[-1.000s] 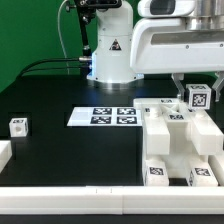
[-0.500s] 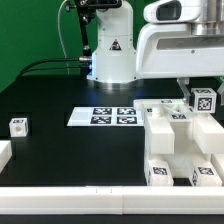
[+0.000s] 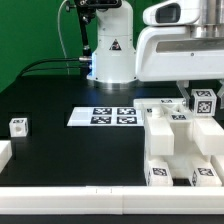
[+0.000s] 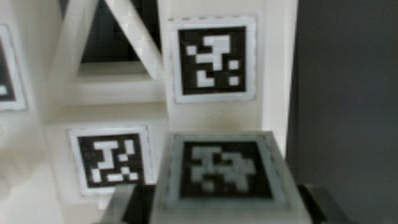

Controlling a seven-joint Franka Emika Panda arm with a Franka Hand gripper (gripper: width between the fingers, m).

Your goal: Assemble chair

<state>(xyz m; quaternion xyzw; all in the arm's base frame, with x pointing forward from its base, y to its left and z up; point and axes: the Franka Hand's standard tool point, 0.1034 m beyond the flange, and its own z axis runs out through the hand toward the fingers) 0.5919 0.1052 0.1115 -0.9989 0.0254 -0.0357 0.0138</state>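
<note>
Pincer (image 3: 200, 93) grips tagged block (image 3: 201, 100) near chair parts (image 3: 172, 140)

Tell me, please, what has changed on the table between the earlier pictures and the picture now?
The arm carried the small tagged piece slightly toward the exterior view's right and a little down, over the white chair parts. The gripper kept its hold on the piece; nothing was taken or let go. The marker board and the loose tagged cube at the exterior view's left stayed in place.
</note>
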